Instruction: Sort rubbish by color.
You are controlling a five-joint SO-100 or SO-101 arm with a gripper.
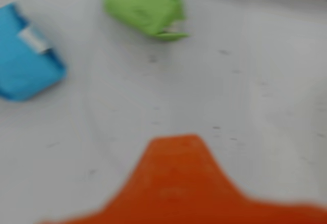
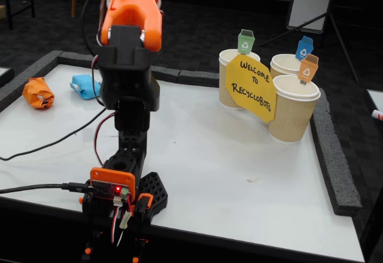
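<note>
In the wrist view a light blue wad (image 1: 26, 55) lies at the left edge and a green wad (image 1: 144, 7) lies at the top, both on the white table. One orange finger (image 1: 179, 180) of my gripper rises from the bottom edge, well short of both wads, with nothing seen in it. The picture is blurred and the other finger is out of frame. In the fixed view an orange wad (image 2: 38, 92) rests at the table's far left, and the blue wad (image 2: 84, 86) peeks out beside the arm (image 2: 128, 65). The arm hides the green wad there.
Three tan ribbed cups (image 2: 292, 116) stand at the right behind a yellow sign (image 2: 251, 86), each with a small coloured bin tag: green (image 2: 246, 41), blue (image 2: 304, 47), orange (image 2: 308, 68). A grey foam border (image 2: 332, 155) rims the table. Black cables (image 2: 54, 143) cross the left side.
</note>
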